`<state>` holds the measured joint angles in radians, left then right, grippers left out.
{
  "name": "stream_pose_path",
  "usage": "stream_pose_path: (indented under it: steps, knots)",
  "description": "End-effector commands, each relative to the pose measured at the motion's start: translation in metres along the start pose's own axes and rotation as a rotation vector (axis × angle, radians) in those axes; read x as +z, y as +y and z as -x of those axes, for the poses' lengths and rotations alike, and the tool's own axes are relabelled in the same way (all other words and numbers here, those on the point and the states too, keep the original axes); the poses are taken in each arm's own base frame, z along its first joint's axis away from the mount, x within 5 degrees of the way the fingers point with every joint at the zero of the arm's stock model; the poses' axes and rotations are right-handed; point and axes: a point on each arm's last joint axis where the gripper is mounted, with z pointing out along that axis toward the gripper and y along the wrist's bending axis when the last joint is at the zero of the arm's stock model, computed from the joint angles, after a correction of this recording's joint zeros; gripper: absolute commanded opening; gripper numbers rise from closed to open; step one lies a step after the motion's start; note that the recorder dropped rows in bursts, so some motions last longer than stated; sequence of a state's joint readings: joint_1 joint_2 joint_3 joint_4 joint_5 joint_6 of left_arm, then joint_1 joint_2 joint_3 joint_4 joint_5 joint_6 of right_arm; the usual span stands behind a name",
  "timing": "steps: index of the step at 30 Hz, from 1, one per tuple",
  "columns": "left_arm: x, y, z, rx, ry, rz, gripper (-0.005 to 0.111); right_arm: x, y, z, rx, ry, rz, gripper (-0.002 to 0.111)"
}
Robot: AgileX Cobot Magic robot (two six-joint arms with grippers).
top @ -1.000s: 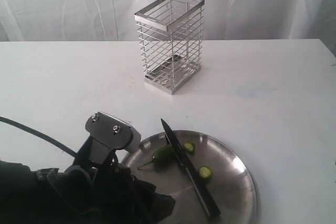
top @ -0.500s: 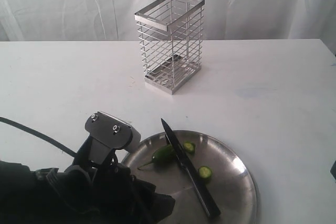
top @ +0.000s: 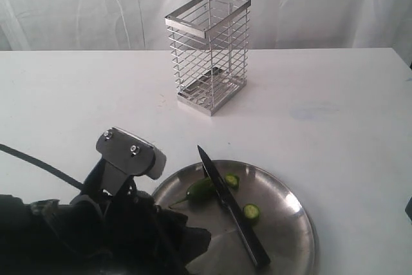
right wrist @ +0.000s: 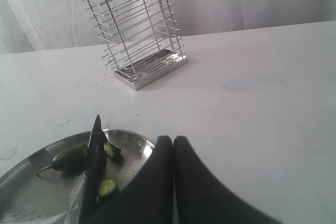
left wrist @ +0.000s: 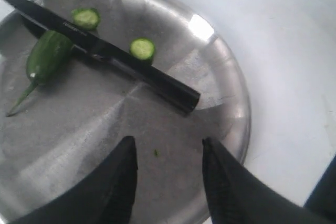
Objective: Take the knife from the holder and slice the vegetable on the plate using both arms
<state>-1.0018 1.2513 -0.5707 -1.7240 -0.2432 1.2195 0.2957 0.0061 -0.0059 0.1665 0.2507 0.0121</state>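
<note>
Judging by the cut rounds, the slicing looks done: the knife (left wrist: 113, 56) lies loose on the plate (left wrist: 226, 72) across the chili (left wrist: 44, 59), no hand on it. The left gripper (left wrist: 167, 182) hovers open above the plate; the right gripper (right wrist: 173, 171) is pressed closed, empty. Next would probably be pulling both arms clear. Beyond, the empty holder (top: 207, 53) stands on a white table (top: 335, 107) before pale curtains (top: 309, 4).

Exterior faces the holder (top: 208, 49); both wrist views share the plate (left wrist: 220, 61).
</note>
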Motion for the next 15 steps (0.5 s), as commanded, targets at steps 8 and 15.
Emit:
stream_pose_path:
  steps: [8,15]
  knots:
    - [-0.159,-0.042,0.083,0.493,-0.681,-0.252,0.046,0.000,-0.001,0.000,-0.009,-0.015,-0.006,0.000]
    - [-0.223,-0.036,0.080,0.573,-0.908,-0.229,0.046,0.000,-0.001,0.000,-0.009,-0.015,-0.006,0.000]
